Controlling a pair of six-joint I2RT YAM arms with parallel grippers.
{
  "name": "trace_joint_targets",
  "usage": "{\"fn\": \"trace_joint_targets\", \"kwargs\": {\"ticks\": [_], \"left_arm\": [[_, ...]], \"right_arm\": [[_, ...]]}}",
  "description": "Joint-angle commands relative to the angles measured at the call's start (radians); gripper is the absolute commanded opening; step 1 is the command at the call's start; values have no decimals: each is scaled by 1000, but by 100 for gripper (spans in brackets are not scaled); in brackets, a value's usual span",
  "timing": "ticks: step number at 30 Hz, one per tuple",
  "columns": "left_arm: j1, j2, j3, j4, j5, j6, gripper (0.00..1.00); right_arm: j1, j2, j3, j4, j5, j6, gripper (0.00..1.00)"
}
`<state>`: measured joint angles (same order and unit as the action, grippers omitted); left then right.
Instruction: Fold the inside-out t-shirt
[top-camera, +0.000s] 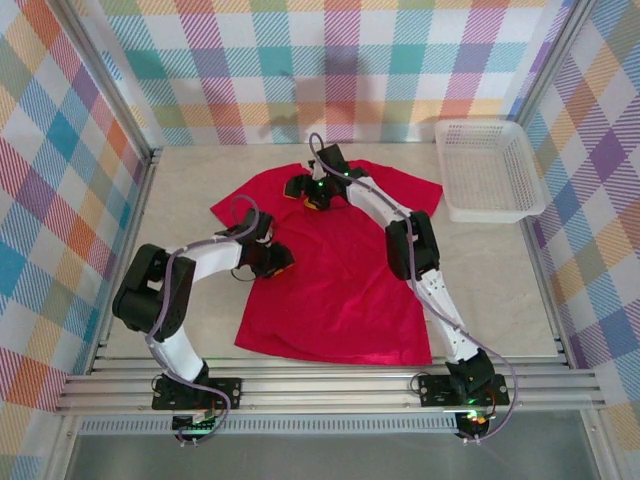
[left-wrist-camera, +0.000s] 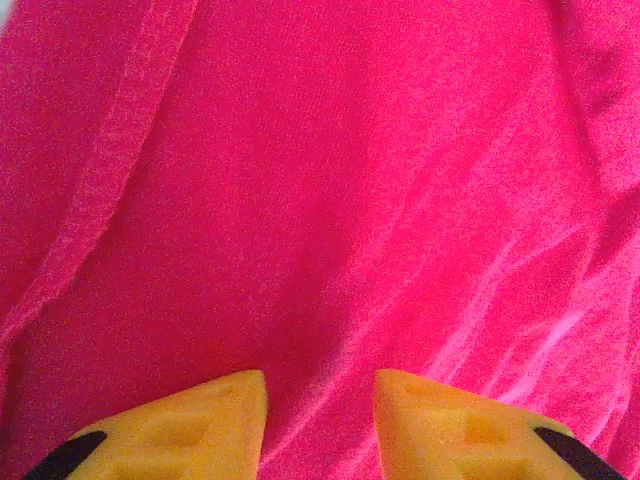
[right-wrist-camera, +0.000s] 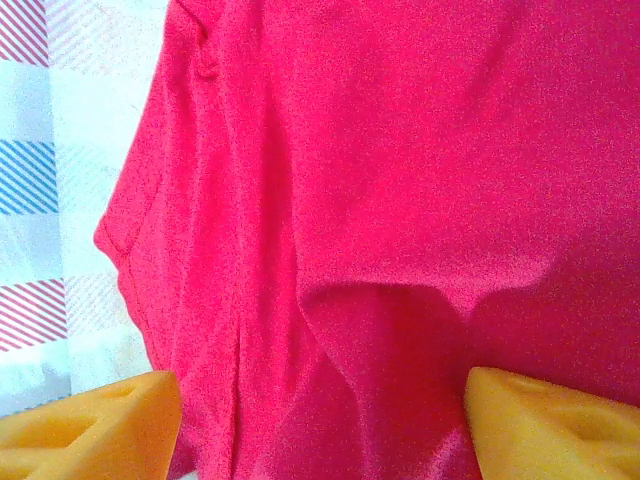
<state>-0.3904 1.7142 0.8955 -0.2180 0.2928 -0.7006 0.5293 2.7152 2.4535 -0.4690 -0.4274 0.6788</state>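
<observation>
Although both tools sit low over cloth, neither has hold: left gripper (left-wrist-camera: 320, 388) jaws half apart, right gripper (right-wrist-camera: 322, 378) jaws wide. Directly beneath and ahead of each lies the red inside-out t-shirt (top-camera: 340, 300), spread flat on the table (top-camera: 190, 190).

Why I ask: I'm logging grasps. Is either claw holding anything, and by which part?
Nothing held: left claw open over the shirt, at its side; right claw open near its top.
</observation>
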Motion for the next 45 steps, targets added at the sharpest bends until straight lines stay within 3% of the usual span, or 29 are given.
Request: {"fn": "trace_joint_targets", "kwargs": {"ticks": [1,7,12,15,18,21,26,34,39,45], "left_arm": [[-8,-32,-101,-127,-30,-39,35],[-6,-180,-178,-231,-95,-48,36],[-7,-252,-198,-251,-84,-72,37],[-1,-246,-152,-270,-95,-52,40],[25,-202,-3,-328,-95,9,42],[65,-118,184,-385,-96,76,43],[133,80,481,-406,-86,130,42],[219,460,941,-530,-137,196,41],[265,625,1114,-590,-176,211,41],[315,815,1334,-660,-214,227,41]], "right_arm": [[-4,111,67,-48,40,32,75],[-15,161,150,-31,41,57,75],[-23,156,184,-38,41,44,75],[-27,130,196,-41,6,35,75],[-36,56,204,-56,-61,18,78],[-50,-62,171,-102,-101,-32,80],[-88,-289,-157,-87,-67,-135,80],[-211,-504,-579,-7,-37,-172,80],[-266,-507,-638,-7,-25,-182,80],[-299,-419,-594,-29,3,-183,80]]}}
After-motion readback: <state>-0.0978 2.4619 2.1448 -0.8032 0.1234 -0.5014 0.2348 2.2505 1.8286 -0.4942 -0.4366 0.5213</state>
